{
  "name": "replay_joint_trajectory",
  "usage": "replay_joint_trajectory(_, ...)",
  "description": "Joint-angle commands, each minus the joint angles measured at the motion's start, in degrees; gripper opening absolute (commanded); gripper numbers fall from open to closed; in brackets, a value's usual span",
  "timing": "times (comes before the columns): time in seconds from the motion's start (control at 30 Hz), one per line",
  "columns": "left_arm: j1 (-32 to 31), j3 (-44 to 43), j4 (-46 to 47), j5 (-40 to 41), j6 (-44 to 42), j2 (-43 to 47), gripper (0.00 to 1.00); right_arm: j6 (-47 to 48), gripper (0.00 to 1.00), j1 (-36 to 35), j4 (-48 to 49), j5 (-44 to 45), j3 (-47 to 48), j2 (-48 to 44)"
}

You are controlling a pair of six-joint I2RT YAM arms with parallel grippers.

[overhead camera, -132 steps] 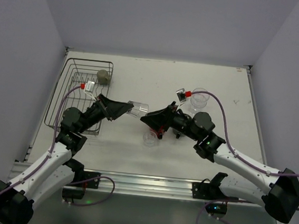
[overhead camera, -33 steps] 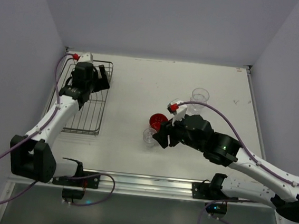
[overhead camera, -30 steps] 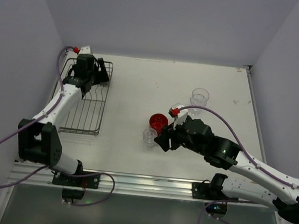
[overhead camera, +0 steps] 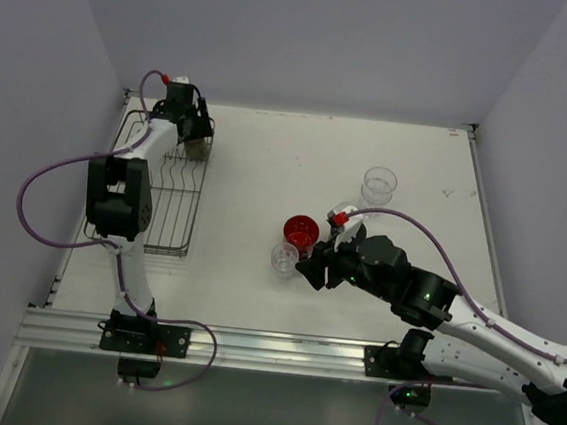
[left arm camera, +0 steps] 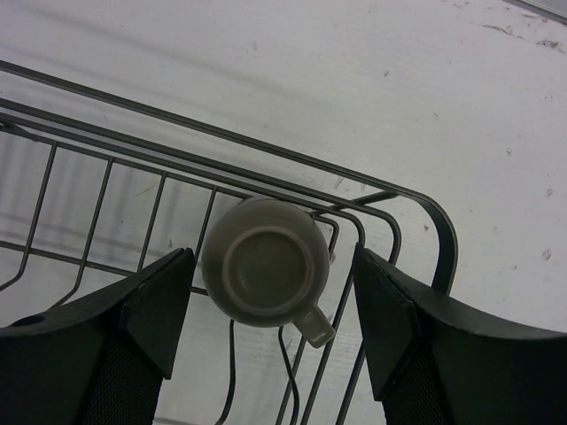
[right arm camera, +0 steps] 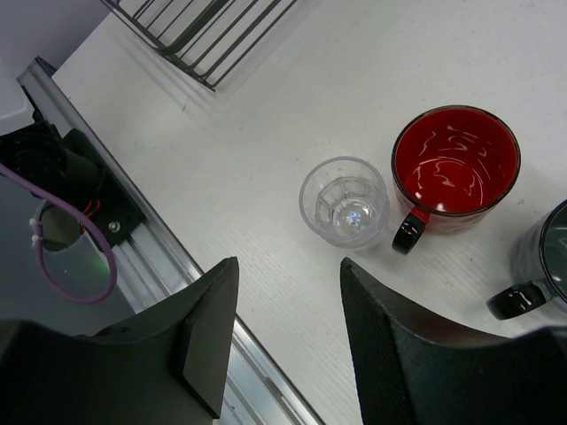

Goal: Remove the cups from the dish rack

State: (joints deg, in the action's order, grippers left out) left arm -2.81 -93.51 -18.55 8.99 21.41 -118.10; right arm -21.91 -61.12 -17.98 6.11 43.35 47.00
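Note:
The dish rack lies at the far left, and its wires fill the left wrist view. A greyish-tan cup sits upside down in its far right corner. My left gripper hangs open above it, one finger on each side, not touching. A red mug and a clear tumbler stand mid-table. My right gripper is open and empty beside them. The right wrist view shows the tumbler, the red mug and a dark mug.
A second clear tumbler stands at the far right of the middle. The metal rail runs along the table's near edge and shows in the right wrist view. The rack's near corner shows there too.
My left arm has swung from mid-table back to the rack's far right corner, over the tan cup. My right gripper has drawn back towards the near edge, uncovering the red mug.

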Motion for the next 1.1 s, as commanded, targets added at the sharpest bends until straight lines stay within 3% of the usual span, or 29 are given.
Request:
replay_joint_trajectory(0.0,0.08,-0.44,2.55,-0.03,-2.07,-0.72,0.78,-0.15,0.52,0.04,3.21,0.75,0.33,0.81)
replay_joint_trajectory(0.37,0.08,0.62,2.90,1.55,-2.51,-3.18,0.74,-0.41,0.52,0.04,3.65,0.13,1.47,1.95)
replay_joint_trajectory(0.5,0.08,0.70,3.43,0.76,-2.60,-3.19,0.60,-0.41,0.52,0.04,4.09,-0.31,2.08,2.74)
replay_joint_trajectory(0.63,0.08,0.88,3.87,1.20,-2.78,-2.22,0.35,-0.24,0.52,0.04,4.18,-0.31,2.52,2.92)
replay_joint_trajectory(0.83,0.52,0.70,4.39,2.69,-3.30,2.70,0.23,0.38,0.52,0.04,5.84,-1.27,3.49,4.32)
replay_joint_trajectory(1.07,0.70,3.06,7.11,3.14,-3.83,10.95,0.17,-0.76,0.52,0.04,13.57,-5.23,3.93,8.54)
